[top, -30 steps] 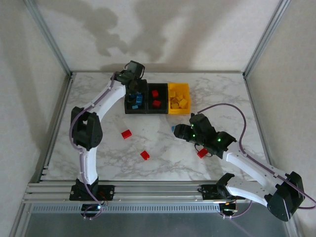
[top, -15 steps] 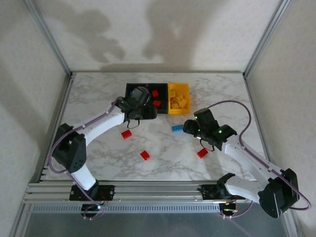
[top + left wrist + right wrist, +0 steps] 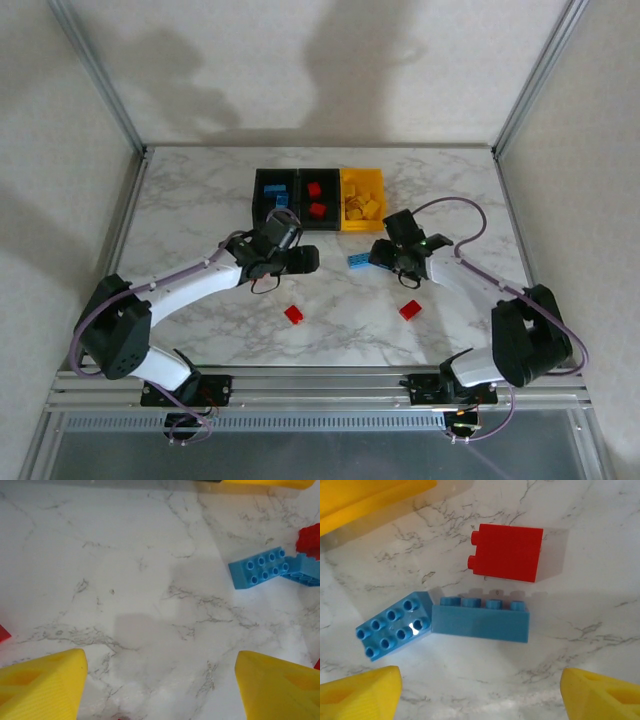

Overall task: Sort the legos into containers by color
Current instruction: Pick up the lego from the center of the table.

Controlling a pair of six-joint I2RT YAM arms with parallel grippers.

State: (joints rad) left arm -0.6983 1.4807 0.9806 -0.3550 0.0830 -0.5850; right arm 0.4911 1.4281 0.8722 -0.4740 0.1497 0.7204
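My left pincer [image 3: 160,675] hung wide open and empty over the marble table [image 3: 125,555], a blue brick [image 3: 259,568] lying ahead to its right. My right pincer [image 3: 480,685] gaped empty too, above that brick, with a second blue brick [image 3: 480,622] on its side against it and a red brick [image 3: 507,553] just beyond. The three joined bins [image 3: 318,172] sat farther back, holding blue, red and yellow bricks.

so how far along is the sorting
Done: blue bricks sit in the left bin, red ones in the middle bin, yellow ones in the yellow bin. In hand: nothing; the left gripper and right gripper are open, the right over two loose blue bricks and a red brick. Left: those, plus at least two red bricks on the table.
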